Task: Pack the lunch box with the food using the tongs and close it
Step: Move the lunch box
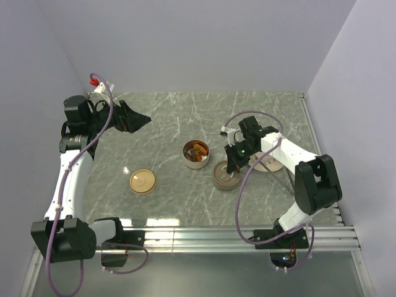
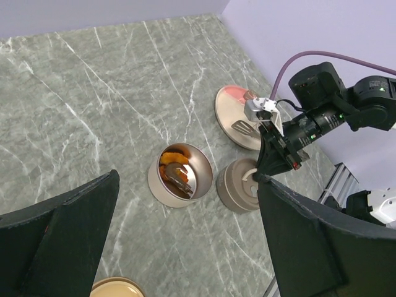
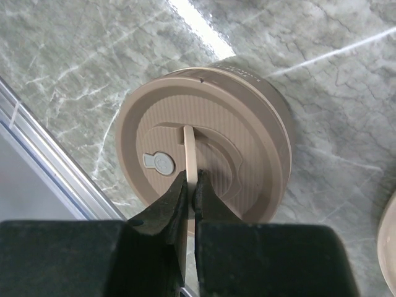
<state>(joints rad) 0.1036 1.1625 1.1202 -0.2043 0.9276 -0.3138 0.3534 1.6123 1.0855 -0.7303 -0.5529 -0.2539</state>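
Observation:
The lunch box is a round metal tin in the middle of the table, open, with orange and reddish-brown food inside. Just right of it stands a thick brown round lid with an upright flip handle. My right gripper is shut on that handle from above, also seen as the right gripper in the top view. The left gripper hangs open and empty, high at the back left. Thin silver tongs lie partly on the pink plate.
A tan round disc lies left of the lunch box, nearer the front. The pink plate sits behind the right arm, partly hidden. A metal rail runs along the near edge, and walls close in on the left, back and right.

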